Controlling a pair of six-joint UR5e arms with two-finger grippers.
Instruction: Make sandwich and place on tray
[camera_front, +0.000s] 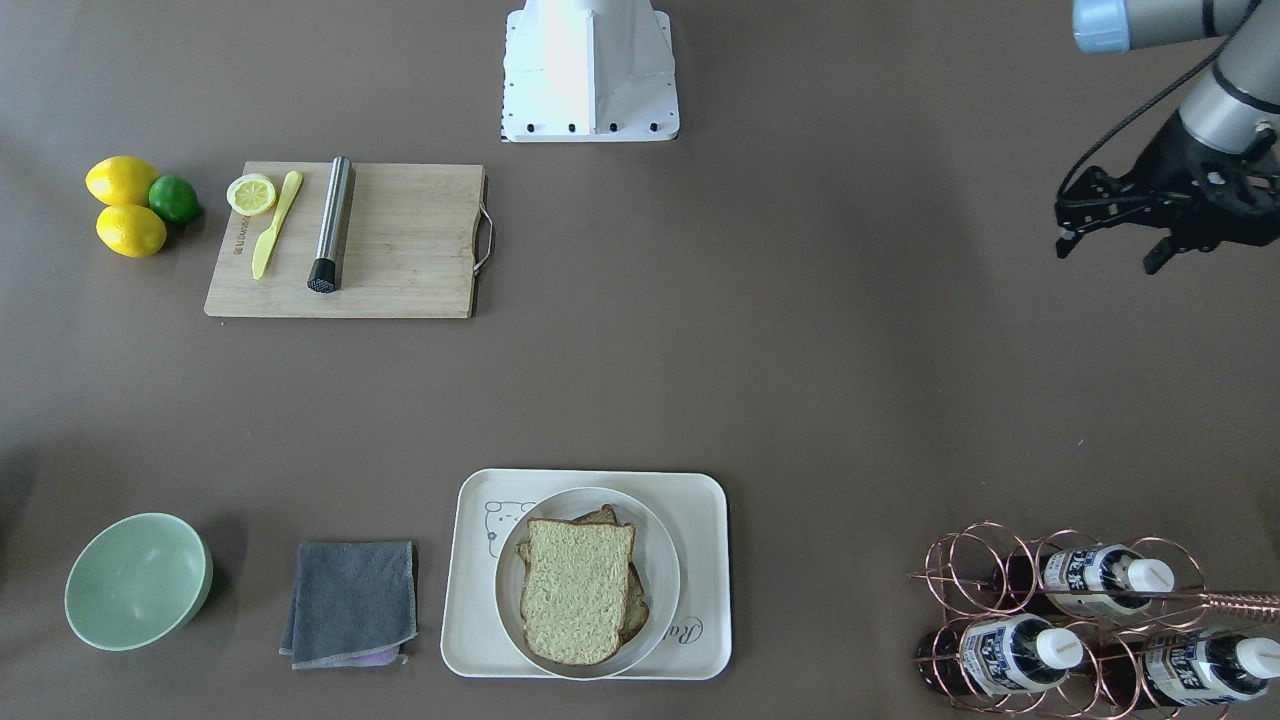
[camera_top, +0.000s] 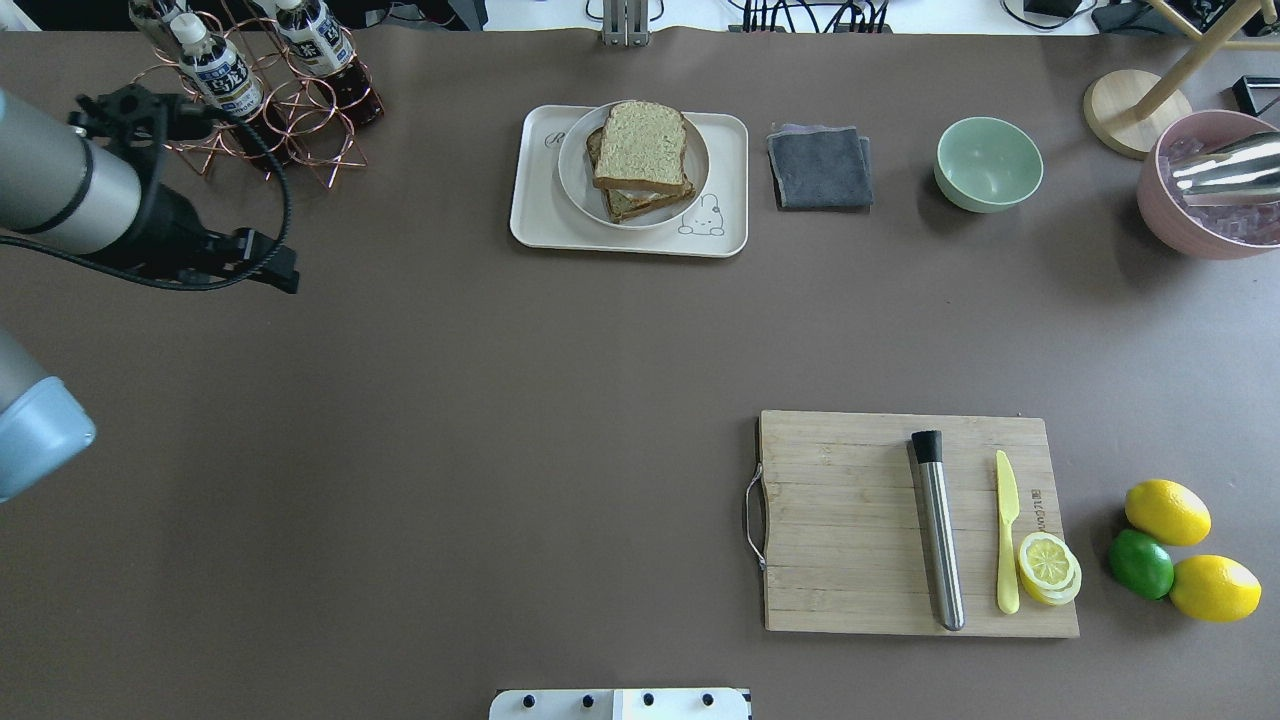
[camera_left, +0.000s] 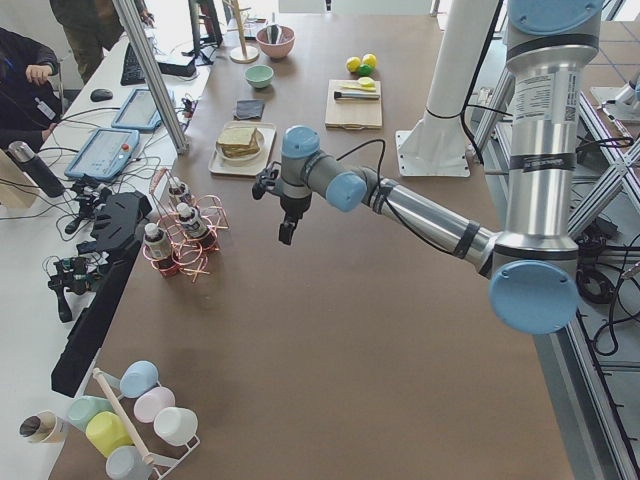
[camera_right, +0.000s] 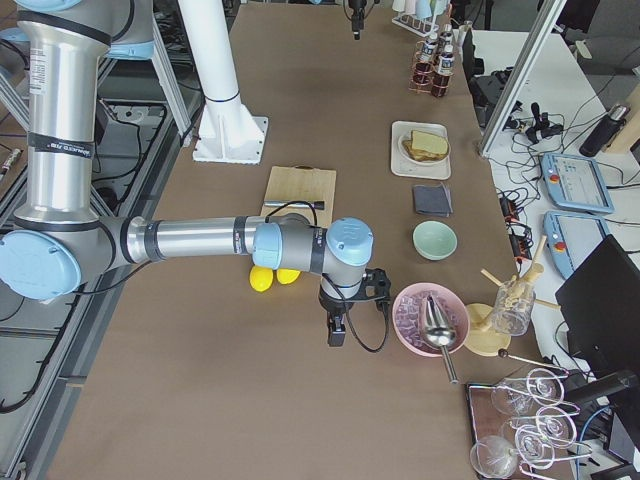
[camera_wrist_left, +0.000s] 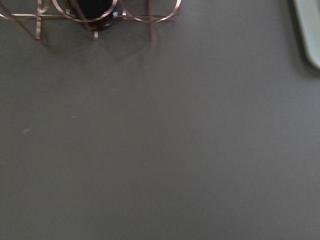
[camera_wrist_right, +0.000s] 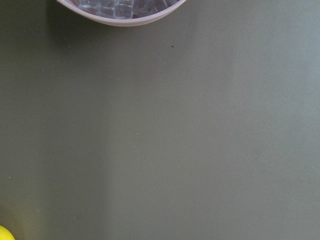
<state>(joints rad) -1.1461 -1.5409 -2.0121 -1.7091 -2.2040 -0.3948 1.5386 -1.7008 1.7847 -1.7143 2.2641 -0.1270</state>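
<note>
The sandwich (camera_front: 578, 590), two brown-crusted wholegrain slices with a thin white strip of egg between them, lies on a round white plate (camera_front: 662, 560). The plate stands on the cream tray (camera_front: 705, 520) with the bear drawing, at the table's far edge from the robot; both also show in the overhead view (camera_top: 640, 145). My left gripper (camera_front: 1110, 252) hangs open and empty above bare table, far to the tray's side, near the bottle rack. My right gripper (camera_right: 337, 330) shows only in the exterior right view, next to the pink bowl; it is open.
A copper wire rack with bottles (camera_front: 1060, 620) stands near the left arm. A grey cloth (camera_front: 350, 600) and a green bowl (camera_front: 135, 580) lie beside the tray. A wooden cutting board (camera_front: 400, 240) holds a steel rod, knife and lemon slice. Lemons and a lime (camera_front: 169, 197) and a pink ice bowl (camera_top: 1210, 190) are nearby.
</note>
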